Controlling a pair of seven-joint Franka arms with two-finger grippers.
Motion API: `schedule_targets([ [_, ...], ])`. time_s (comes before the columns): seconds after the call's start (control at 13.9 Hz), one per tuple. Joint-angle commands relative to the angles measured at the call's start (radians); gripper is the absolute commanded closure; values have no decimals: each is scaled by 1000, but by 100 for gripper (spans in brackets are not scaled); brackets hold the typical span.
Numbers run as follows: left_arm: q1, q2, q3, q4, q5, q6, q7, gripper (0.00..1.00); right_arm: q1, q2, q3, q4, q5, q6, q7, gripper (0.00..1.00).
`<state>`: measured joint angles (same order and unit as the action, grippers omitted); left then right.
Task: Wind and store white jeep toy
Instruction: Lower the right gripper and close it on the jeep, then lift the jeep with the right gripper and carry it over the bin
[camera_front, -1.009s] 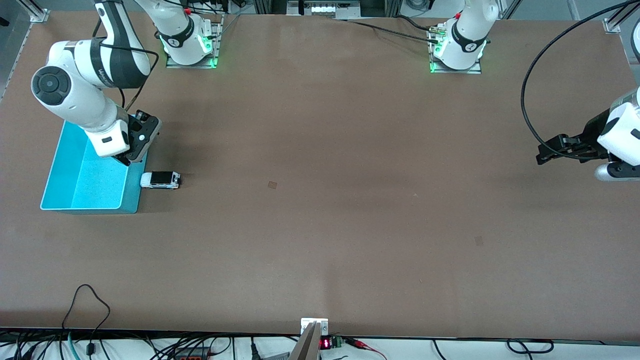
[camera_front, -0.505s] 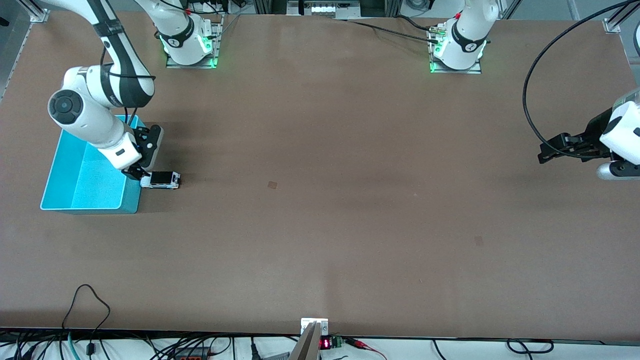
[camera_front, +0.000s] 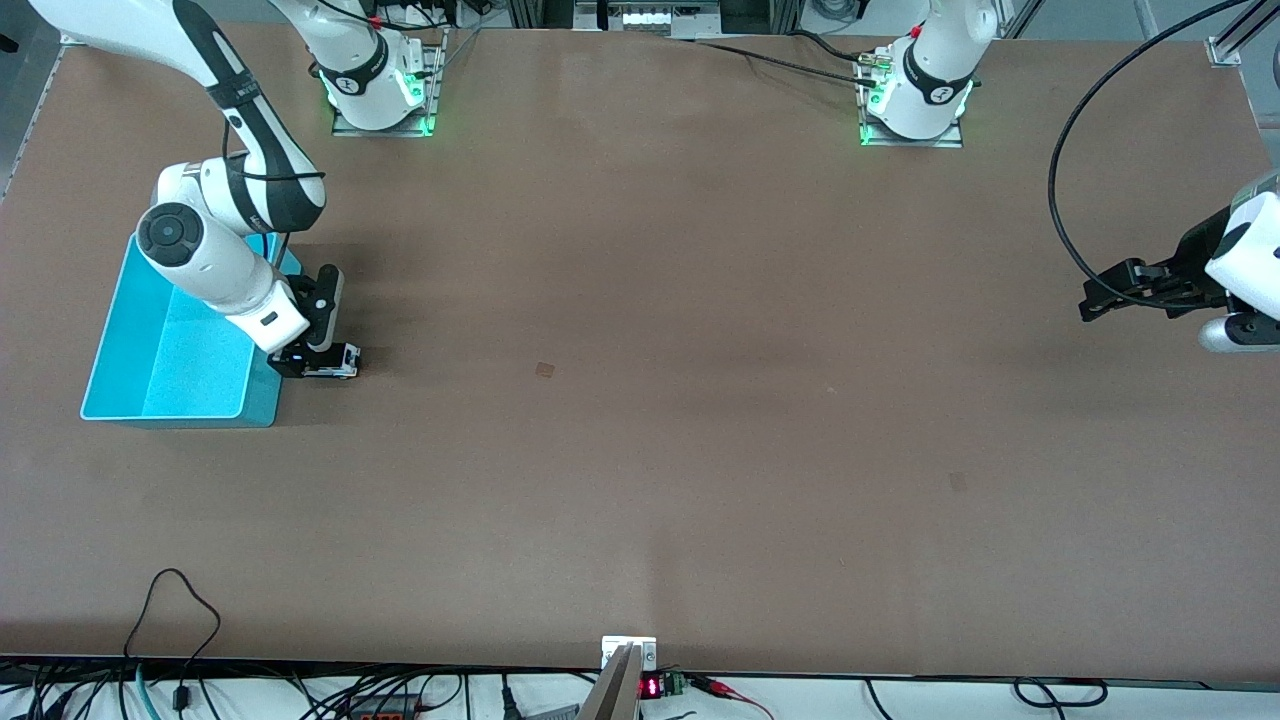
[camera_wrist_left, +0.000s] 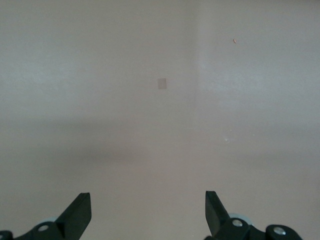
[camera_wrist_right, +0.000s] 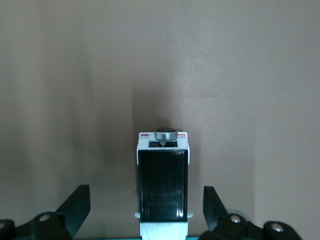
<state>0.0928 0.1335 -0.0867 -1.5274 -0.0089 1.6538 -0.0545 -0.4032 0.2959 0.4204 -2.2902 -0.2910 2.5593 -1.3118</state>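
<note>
The white jeep toy (camera_front: 338, 361) with a black roof panel stands on the table right beside the turquoise bin (camera_front: 150, 385). My right gripper (camera_front: 305, 362) is low over the jeep's bin end, open, with one finger on each side of the car. In the right wrist view the jeep (camera_wrist_right: 163, 175) lies between the spread fingers (camera_wrist_right: 75, 205), its grey spare wheel at the end away from the bin. My left gripper (camera_front: 1100, 296) is open and empty, held above the table at the left arm's end; the left wrist view (camera_wrist_left: 147, 212) shows only bare table.
The bin stands at the right arm's end of the table and looks empty. A black cable loops above the left arm. Cables and a small red display lie along the table edge nearest the front camera.
My right gripper has moved from over the bin's edge down to the jeep and now straddles it. The jeep has not moved. The left arm has barely shifted.
</note>
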Motion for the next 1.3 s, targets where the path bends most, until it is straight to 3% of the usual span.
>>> schedule_targets([
  [0.0, 11, -26, -7, -22, -14, -8, 19, 0, -22, 37, 20, 8, -33, 33, -17, 0],
  [0.43, 11, -25, -8, -22, -16, -3, 19, 0, -22, 100, 18, 11, -80, 104, -10, 0],
  [0.58, 11, -25, -8, -23, -17, -3, 19, 0, -25, 112, 18, 11, -103, 124, -10, 7],
  [0.65, 11, -25, -8, -23, -17, -3, 19, 0, -29, 114, 18, 11, -115, 127, -10, 22],
  [0.79, 11, -25, -8, -25, -19, -3, 19, 0, -35, 114, 18, 11, -125, 125, -9, 63],
  [0.86, 11, -25, -8, -26, -20, -3, 19, 0, -35, 114, 18, 12, -125, 125, -3, 78],
  [1.01, 11, -25, -8, -27, -20, -3, 19, 0, -35, 112, 18, 12, -125, 125, 3, 96],
  [1.23, 13, -25, -7, -25, -20, -3, 19, 0, -35, 97, 18, 14, -116, 122, 73, 100],
])
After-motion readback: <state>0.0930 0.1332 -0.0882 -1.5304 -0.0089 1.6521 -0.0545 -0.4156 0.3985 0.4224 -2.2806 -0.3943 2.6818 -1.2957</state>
